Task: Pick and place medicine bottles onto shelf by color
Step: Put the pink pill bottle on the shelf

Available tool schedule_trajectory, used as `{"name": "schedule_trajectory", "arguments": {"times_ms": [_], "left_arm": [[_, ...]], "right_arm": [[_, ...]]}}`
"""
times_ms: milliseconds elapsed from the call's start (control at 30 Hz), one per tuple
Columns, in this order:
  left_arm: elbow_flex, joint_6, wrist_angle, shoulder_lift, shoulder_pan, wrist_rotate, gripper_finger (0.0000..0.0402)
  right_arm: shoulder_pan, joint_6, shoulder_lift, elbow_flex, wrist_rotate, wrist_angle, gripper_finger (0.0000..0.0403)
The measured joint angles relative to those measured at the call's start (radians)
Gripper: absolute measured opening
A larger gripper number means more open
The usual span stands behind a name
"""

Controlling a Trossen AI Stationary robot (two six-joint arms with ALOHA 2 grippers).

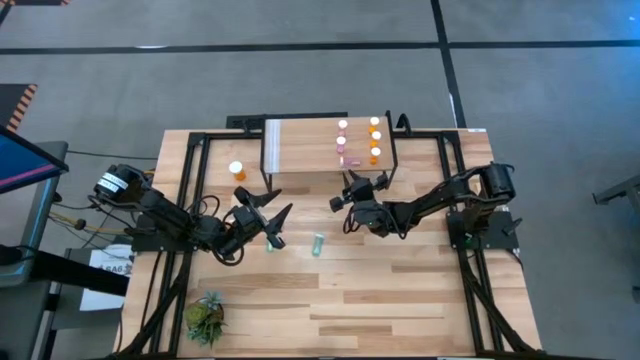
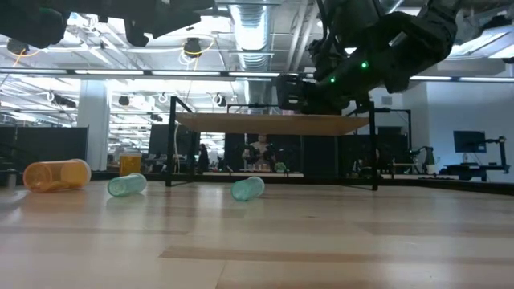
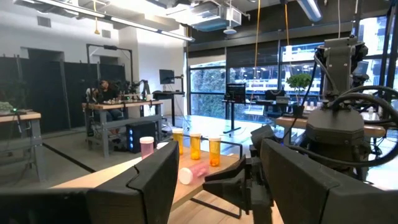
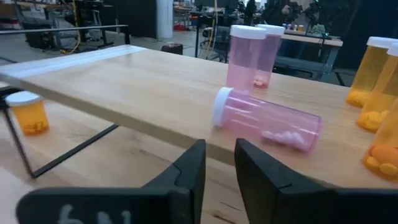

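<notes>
Pink bottle (image 4: 267, 122) lay tipped on its side on the light-wood shelf (image 4: 124, 74), probably meant to stand with the upright pink pair (image 4: 252, 55) by color. Right gripper (image 4: 217, 168) sat just off the shelf edge, dark fingers nearly together, pinching nothing. Left gripper (image 1: 268, 216) waited spread near a teal bottle (image 1: 317, 244); smooth, see-through plastic, no cap.

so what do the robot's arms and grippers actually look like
Both arms are dark, near-black jointed links with black cables running along them. The left gripper and right gripper each end in two flat, angular black fingers. A green indicator light glows on the right arm. Faint pale lettering marks the right gripper's body.
</notes>
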Motion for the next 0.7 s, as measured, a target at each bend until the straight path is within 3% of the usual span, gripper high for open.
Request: {"name": "schedule_trajectory", "arguments": {"times_ms": [233,467,600,700], "left_arm": [[0.000,0.000,-0.003,0.000,0.000,0.000,0.0217],[0.000,0.000,-0.029,0.000,0.000,0.000,0.0217],[0.000,-0.002,-0.027,0.000,0.000,0.003,0.0217],[0.000,-0.004,-0.026,0.000,0.000,0.006,0.0217]], "right_arm": [[0.053,-0.046,0.000,0.000,0.019,0.002,0.0096],[0.142,-0.283,-0.061,-0.001,0.008,0.014,0.0102],[0.164,-0.395,-0.190,0.001,-0.176,-0.033,0.0123],[0.153,-0.353,-0.320,0.048,-0.258,-0.252,0.0148]]}}
